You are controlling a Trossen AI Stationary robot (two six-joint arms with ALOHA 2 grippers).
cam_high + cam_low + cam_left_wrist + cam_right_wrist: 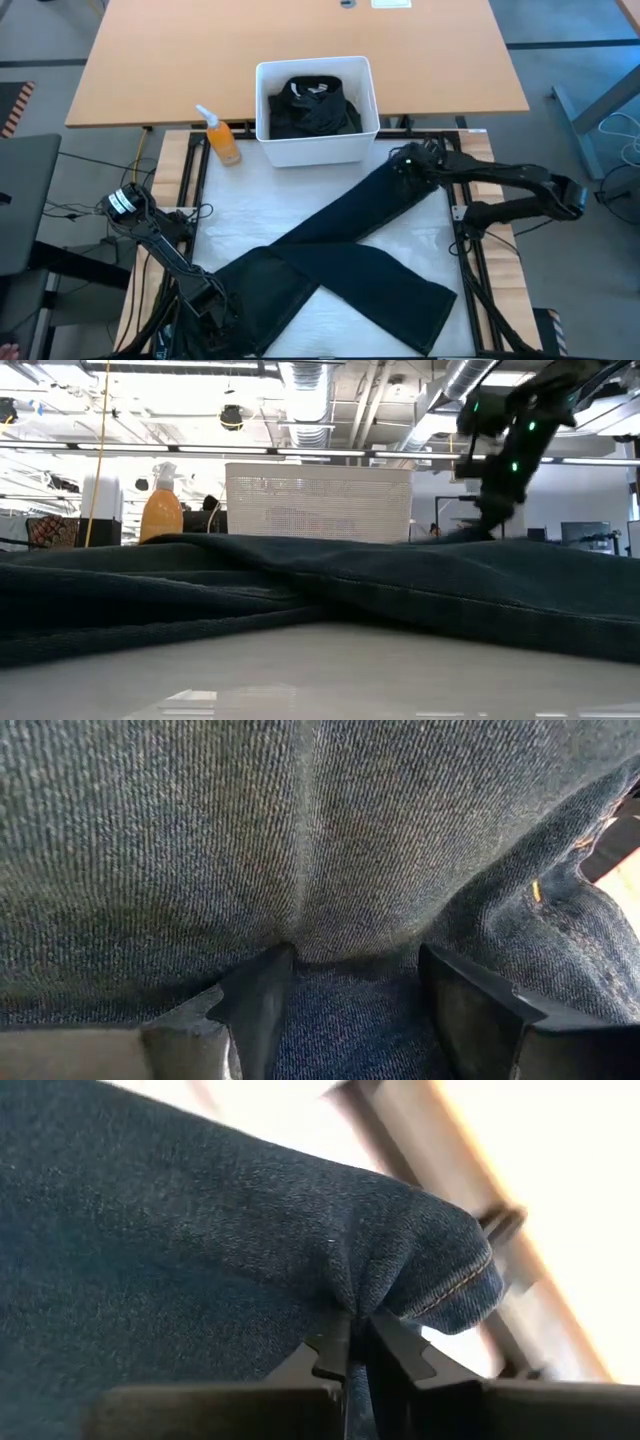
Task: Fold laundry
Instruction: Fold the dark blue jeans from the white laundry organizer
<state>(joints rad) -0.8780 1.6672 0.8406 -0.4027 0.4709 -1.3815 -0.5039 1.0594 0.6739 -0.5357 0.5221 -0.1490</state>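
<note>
The right gripper (pixel 358 1342) pinches the jeans' (pixel 340 250) leg hem to lift it for folding; the left gripper (pixel 350 1010) sits spread over the waist.

Dark blue denim jeans (pixel 350 250), white bin (pixel 315 148), orange spray bottle (pixel 224 142).

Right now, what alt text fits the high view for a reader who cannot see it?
Dark blue denim jeans lie spread on the white table; the right pincer pinches one leg's hem near a white rectangular plastic bin of dark clothes.
</note>
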